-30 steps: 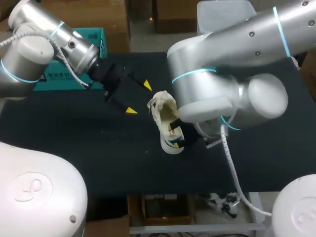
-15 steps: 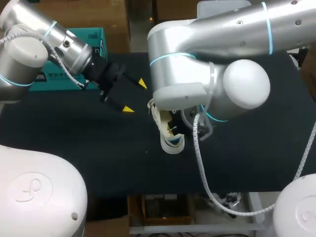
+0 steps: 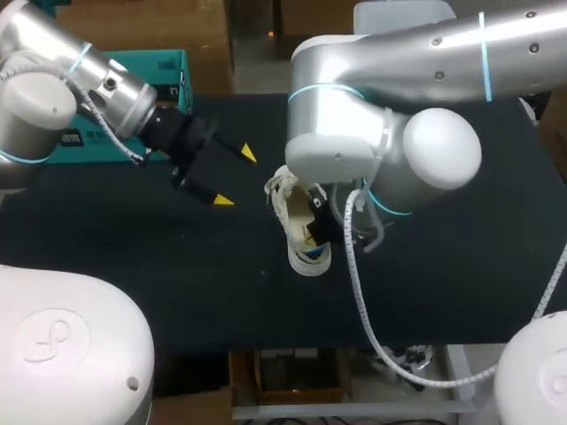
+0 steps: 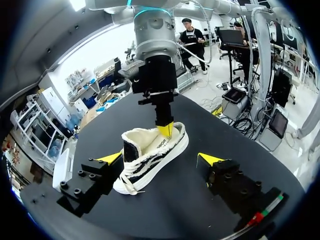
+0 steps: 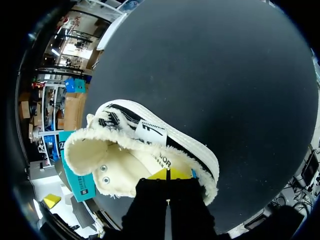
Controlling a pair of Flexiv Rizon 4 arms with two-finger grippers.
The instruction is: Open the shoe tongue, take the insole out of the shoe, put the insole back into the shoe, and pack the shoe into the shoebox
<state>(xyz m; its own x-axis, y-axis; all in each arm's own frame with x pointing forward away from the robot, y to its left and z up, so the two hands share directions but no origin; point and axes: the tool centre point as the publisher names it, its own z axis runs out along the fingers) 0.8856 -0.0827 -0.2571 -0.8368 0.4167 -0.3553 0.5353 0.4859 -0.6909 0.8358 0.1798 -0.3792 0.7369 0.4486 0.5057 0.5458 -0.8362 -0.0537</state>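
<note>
A cream canvas shoe (image 3: 285,202) with black stripes lies mid-table, its frayed collar spread wide. My right gripper (image 3: 312,232) reaches down into the heel end, and its yellow tips (image 5: 167,174) are pinched together on a thin cream printed sheet, apparently the insole (image 5: 159,161). The left wrist view shows the same tips (image 4: 165,129) dipping into the shoe (image 4: 150,160). My left gripper (image 3: 235,177) hovers open to the shoe's left, clear of it, with nothing between its fingers (image 4: 161,159). The teal shoebox (image 3: 170,73) stands at the table's far left.
The black table (image 3: 177,266) has bare cloth in front of and to the right of the shoe. My right arm's bulky elbow (image 3: 425,150) hangs above the shoe's right side, and a white cable (image 3: 363,292) trails from it toward the front edge.
My right gripper's fingers have closed inside the shoe's heel end while its arm stayed over the shoe. My left gripper has drawn back to the left, away from the shoe.
</note>
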